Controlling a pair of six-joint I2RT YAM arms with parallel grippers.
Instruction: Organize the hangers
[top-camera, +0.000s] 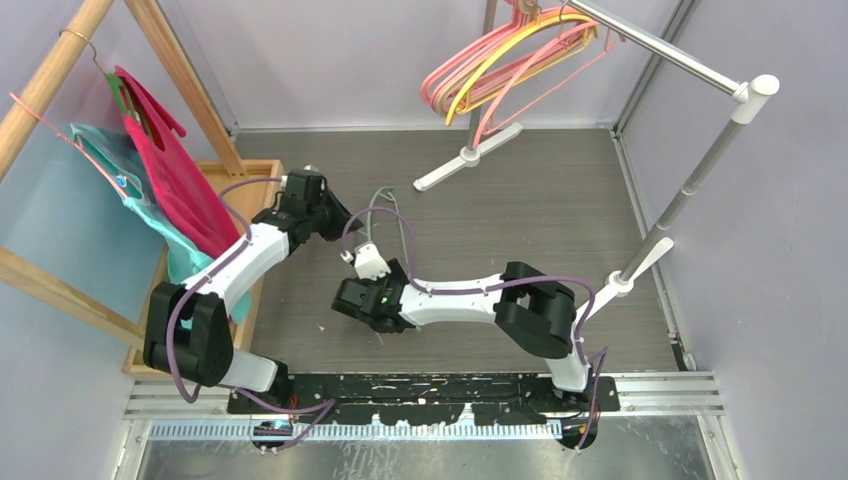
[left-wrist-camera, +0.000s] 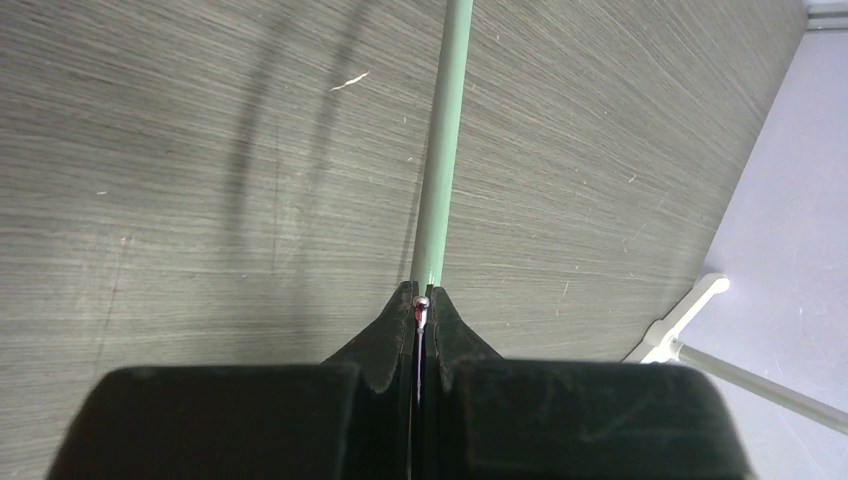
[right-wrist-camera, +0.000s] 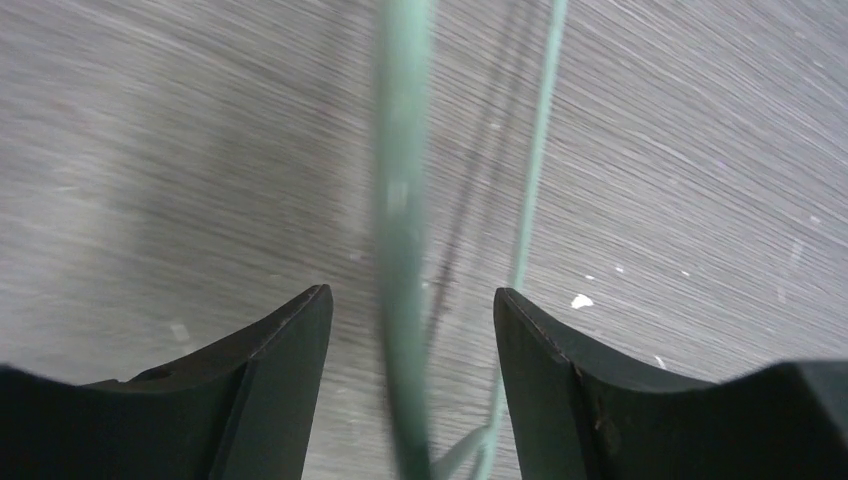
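Grey wood-grain counter (top-camera: 520, 200) fills the booth, closed in by pale lilac walls. Take the metal rail (top-camera: 650, 45) in the far right corner as your landmark.

A bundle of pink, yellow and beige hangers (top-camera: 500, 62) hangs from the rail's far end, so most of the job looks done. What is left, as far as I can judge, is the pale green hanger (left-wrist-camera: 440, 160). It is well away from the rail, out over the middle of the counter, nearer the arm bases.

Your left gripper (left-wrist-camera: 421, 300) is clamped on one of the hanger's thin bars, its fingers pressed together around it. Your right gripper (right-wrist-camera: 412, 300) has its fingers apart, with another stretch of the same hanger running between them. The hanger seems to touch neither finger, though that wrist view is blurred. I read this as a hand-over or re-grip, with the carry to the rail not yet done.

Some things you cannot settle from here:
- **Height of the green hanger:** it is lifted, but how far above the counter is unclear.
- **Its hook:** the hook is hard to make out from above, where the right arm crowds it.
- **The bundle:** the hangers overlap and the picture's top edge cuts them off, so no count is possible.

Far left of the rail, a wooden rack (top-camera: 60, 70) carries magenta and teal garments (top-camera: 175, 170). Those look like no part of this job.
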